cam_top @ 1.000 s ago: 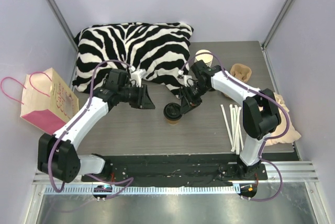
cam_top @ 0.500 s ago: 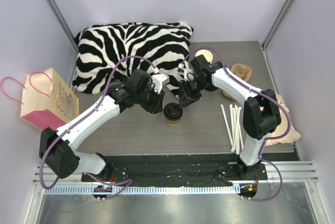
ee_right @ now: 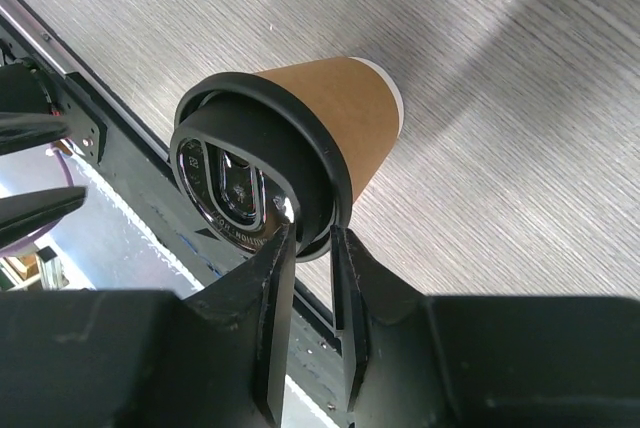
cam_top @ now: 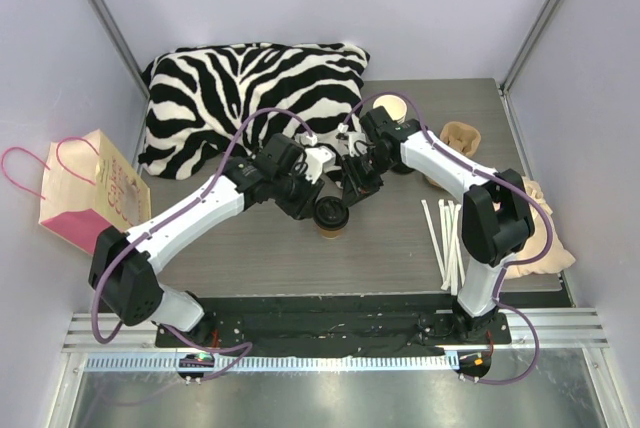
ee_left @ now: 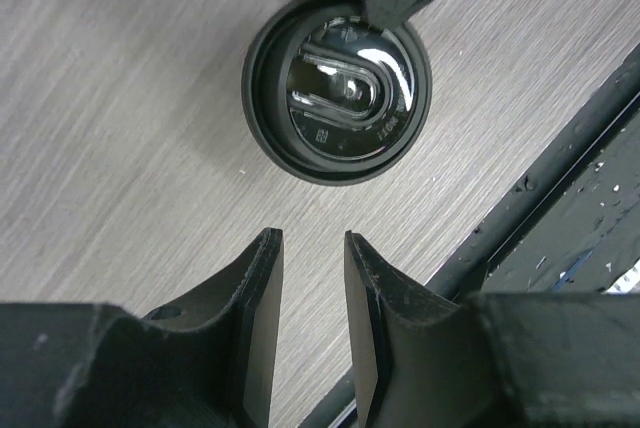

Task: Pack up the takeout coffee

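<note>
- One takeout coffee point(cam_top: 330, 215): brown paper cup with a black lid point(ee_right: 250, 178), standing on the grey table point(cam_top: 250, 248) near its middle, just in front of the zebra pillow point(cam_top: 250, 88) and between the two grippers.
- Attitude: upright, base on the table and lid facing up. The long axis runs vertical, widening from base to rim.
- Right gripper point(ee_right: 312, 248): jaws narrow, poised at one edge of the lid's raised rim but not yet gripping it, one finger over the lid and one outside it.
- Left gripper point(ee_left: 310, 243): jaws a narrow gap apart with nothing between them, poised just beside the cup.
- Hazard 1: if the hold takes only the lid rim, a lift may pop the lid off or tip the cup.
- Hazard 2: if the grip sits off-centre, the cup could swing or slip out.
- Hazard 3: both grippers crowd the same cup, and either finger may strike the other or knock it over.
- Hazard 4: the paper bag point(cam_top: 90, 193) lies well apart at far left, a long carry if the hold is weak.
</note>
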Robot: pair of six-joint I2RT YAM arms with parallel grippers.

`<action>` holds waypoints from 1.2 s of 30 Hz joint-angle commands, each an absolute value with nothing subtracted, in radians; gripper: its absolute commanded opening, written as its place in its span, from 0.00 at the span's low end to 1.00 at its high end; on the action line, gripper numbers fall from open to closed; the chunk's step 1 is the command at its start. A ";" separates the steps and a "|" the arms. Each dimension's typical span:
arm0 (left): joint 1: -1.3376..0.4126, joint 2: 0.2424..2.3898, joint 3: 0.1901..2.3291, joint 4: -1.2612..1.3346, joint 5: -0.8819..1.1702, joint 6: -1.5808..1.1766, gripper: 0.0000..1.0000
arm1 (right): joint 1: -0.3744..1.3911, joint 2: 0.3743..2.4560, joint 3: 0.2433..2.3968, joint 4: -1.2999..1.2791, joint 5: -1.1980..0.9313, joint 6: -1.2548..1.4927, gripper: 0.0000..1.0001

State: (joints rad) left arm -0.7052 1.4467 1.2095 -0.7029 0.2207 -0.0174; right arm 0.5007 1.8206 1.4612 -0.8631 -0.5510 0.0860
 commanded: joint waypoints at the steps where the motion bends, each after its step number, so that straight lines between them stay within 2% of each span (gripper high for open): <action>1: -0.713 1.442 1.281 -0.707 0.218 0.026 0.35 | 0.515 1.819 1.476 -0.838 -0.541 0.100 0.29; 26: -0.752 1.519 1.286 -0.684 0.178 0.037 0.34 | 0.546 1.801 1.476 -0.830 -0.542 0.107 0.29; 29: -0.752 1.546 1.263 -0.675 0.179 0.043 0.31 | 0.549 1.809 1.460 -0.825 -0.529 0.106 0.27; 33: -0.753 1.583 1.230 -0.667 0.169 0.049 0.20 | 0.552 1.818 1.454 -0.825 -0.505 0.101 0.24; 36: -0.753 1.586 1.207 -0.675 0.167 0.055 0.16 | 0.551 1.824 1.451 -0.827 -0.488 0.095 0.19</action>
State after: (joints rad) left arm -0.7467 1.5711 1.2446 -0.6876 0.1867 0.0315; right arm 0.5468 1.8221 1.4563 -0.8452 -0.5327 0.1078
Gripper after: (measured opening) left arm 0.186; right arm 0.214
